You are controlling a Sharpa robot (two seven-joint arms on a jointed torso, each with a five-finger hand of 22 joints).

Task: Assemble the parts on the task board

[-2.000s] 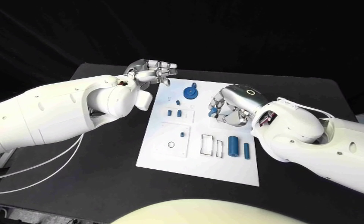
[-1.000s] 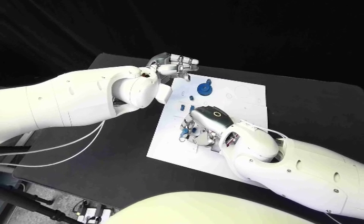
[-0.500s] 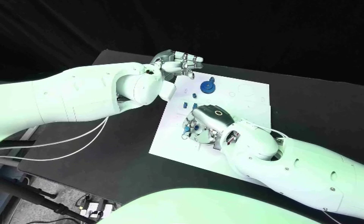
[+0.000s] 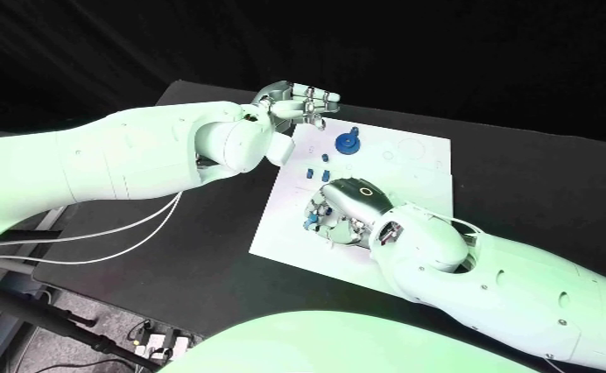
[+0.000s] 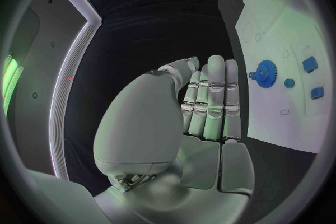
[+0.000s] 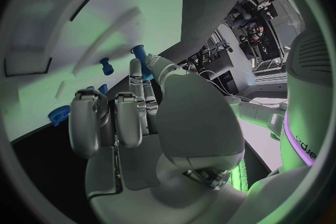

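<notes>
Reaching over the near half of the white rectangular task board (image 4: 285,215), the right hand (image 4: 339,214) pinches a small blue peg (image 6: 142,61) in its fingers (image 6: 136,75). Farther off, a round blue gear (image 4: 343,144) stands on the board. Beyond it, at the black counter (image 4: 177,215) far edge, the left hand (image 4: 298,103) hovers, fingers straight and empty.

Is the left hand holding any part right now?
No. In the left wrist view the left hand has its fingers straight and side by side, nothing between them; the blue gear sits on the task board.
</notes>
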